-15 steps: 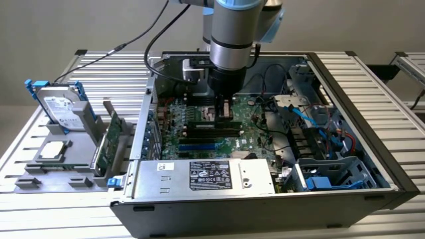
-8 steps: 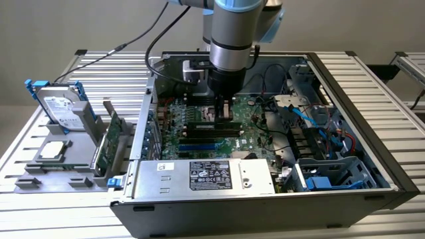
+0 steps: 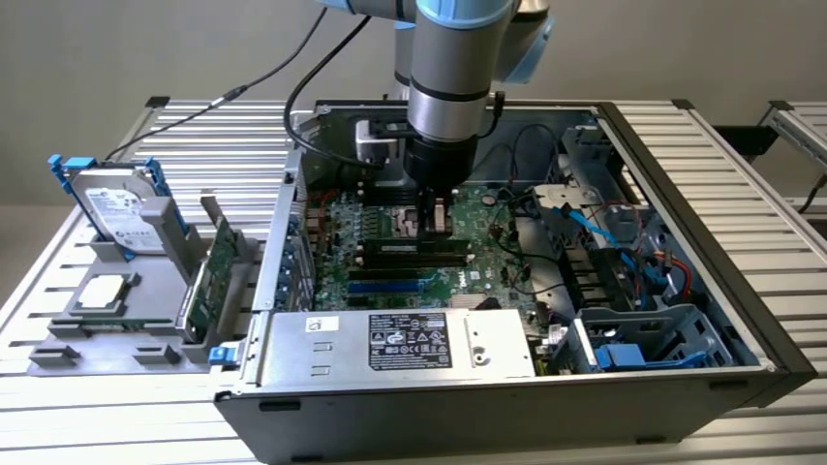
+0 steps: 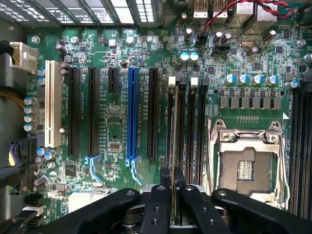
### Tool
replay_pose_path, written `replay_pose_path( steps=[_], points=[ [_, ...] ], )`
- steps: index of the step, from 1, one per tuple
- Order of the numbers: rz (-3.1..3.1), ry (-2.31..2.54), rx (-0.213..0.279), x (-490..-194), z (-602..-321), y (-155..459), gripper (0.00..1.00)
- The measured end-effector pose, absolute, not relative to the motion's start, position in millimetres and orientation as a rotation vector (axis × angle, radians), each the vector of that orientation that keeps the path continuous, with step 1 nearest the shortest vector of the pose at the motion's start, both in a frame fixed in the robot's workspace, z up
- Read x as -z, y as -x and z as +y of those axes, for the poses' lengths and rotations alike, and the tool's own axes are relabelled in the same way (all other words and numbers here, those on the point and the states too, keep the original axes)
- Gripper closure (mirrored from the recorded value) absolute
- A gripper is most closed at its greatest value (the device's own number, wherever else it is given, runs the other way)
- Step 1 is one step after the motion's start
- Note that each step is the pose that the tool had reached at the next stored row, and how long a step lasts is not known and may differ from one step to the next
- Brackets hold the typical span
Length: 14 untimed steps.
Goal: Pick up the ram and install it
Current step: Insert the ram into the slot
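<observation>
My gripper [image 3: 437, 231] hangs straight down inside the open computer case, over the motherboard [image 3: 387, 281]. It is shut on the ram [image 4: 170, 122], which in the wrist view appears edge-on as a thin dark strip running away from the black fingers [image 4: 158, 195]. The ram lines up with the nearest of the black memory slots [image 4: 181, 126] beside the empty CPU socket [image 4: 246, 161]. I cannot tell whether its lower edge touches the slot. In the exterior view the memory slots [image 3: 413, 250] lie just below the fingertips.
A power supply [image 3: 413, 339] fills the case's near side, and blue cables and drive cages [image 3: 646, 339] sit on the exterior view's right. Outside the case, a grey holder carries a large green card [image 3: 217, 266], a hard drive [image 3: 116, 205] and a processor [image 3: 107, 291].
</observation>
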State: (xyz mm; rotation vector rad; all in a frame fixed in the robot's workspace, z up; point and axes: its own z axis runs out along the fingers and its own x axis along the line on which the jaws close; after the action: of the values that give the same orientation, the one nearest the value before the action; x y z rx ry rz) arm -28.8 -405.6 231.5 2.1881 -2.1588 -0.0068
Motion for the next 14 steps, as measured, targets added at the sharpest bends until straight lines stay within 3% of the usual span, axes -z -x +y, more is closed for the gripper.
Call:
replay_pose_path(
  steps=[14],
  points=[
    [-2.149,-2.198,0.0,-229.5,-405.0,29.4,0.86]
  ],
)
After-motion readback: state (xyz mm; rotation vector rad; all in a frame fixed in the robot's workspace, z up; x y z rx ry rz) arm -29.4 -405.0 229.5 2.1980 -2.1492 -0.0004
